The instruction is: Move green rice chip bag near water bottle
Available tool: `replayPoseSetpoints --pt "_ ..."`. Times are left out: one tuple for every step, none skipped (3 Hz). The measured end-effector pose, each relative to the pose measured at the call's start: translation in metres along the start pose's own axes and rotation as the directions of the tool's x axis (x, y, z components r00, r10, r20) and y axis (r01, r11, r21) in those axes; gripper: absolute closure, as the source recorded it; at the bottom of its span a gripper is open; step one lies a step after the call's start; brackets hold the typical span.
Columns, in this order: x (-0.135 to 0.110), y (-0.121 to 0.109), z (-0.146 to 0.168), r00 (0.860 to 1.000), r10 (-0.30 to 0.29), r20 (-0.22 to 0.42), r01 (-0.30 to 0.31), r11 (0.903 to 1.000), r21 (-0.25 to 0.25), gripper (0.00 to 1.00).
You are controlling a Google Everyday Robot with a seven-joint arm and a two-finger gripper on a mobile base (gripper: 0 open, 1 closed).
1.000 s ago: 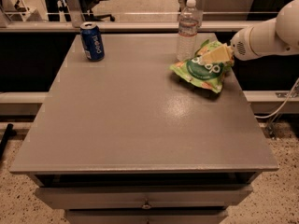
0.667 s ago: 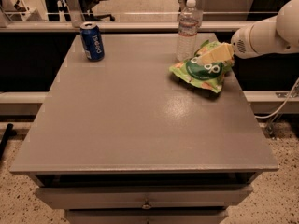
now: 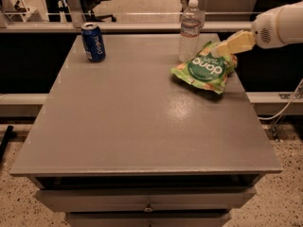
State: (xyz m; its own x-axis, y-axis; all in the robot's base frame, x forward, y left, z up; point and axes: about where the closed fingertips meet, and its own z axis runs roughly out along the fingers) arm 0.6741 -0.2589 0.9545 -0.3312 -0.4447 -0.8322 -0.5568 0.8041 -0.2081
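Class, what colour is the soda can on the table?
Can: blue with white lettering, camera view. The gripper sits at the green rice chip bag.

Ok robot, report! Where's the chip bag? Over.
Status: gripper at far right corner of green rice chip bag. Bag lying on table right beside water bottle. Nothing blocking; blue can far off.

Soft glare on table; gripper bright, upper right.
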Motion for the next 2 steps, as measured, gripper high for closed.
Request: replayPoseSetpoints --pt "-0.027 0.010 -0.071 0.990 -0.116 0.082 0.121 0.9900 -0.072 0.00" --pt "-0.020 0.022 -0.077 0.978 -0.197 0.063 0.204 0.9711 -0.124 0.00"
